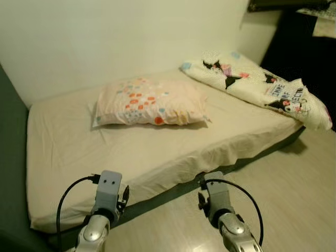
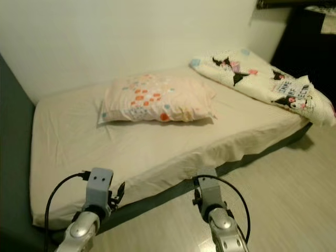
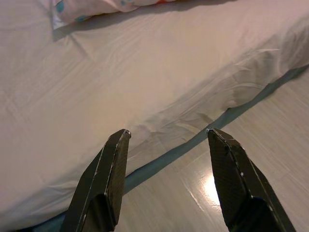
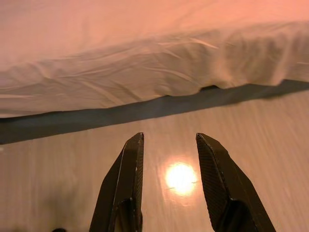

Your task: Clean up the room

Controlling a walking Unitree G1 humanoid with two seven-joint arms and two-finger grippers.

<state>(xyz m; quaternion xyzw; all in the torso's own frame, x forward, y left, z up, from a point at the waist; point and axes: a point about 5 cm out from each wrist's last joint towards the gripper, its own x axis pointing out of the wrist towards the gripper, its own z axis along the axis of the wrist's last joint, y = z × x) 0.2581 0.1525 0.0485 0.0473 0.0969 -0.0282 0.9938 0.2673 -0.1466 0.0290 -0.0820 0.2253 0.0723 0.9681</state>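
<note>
A low bed with a cream sheet (image 1: 142,152) fills the middle of the room. On it lies a pink pillow with orange and blue dots (image 1: 149,102), set crosswise near the middle. A white blanket with black cartoon figures (image 1: 262,86) lies bunched along the bed's far right end. Both silver arms reach forward at the bottom, short of the bed's near edge. My left gripper (image 3: 166,133) is open above the sheet's edge and the floor, holding nothing. My right gripper (image 4: 169,137) is open over the wooden floor, just before the dark mattress base (image 4: 120,113).
A pale wall (image 1: 131,37) backs the bed. A dark panel (image 1: 10,157) borders the bed on the left. Light wooden floor (image 1: 294,189) spreads to the right and front. Dark furniture (image 1: 310,47) stands at the far right behind the blanket.
</note>
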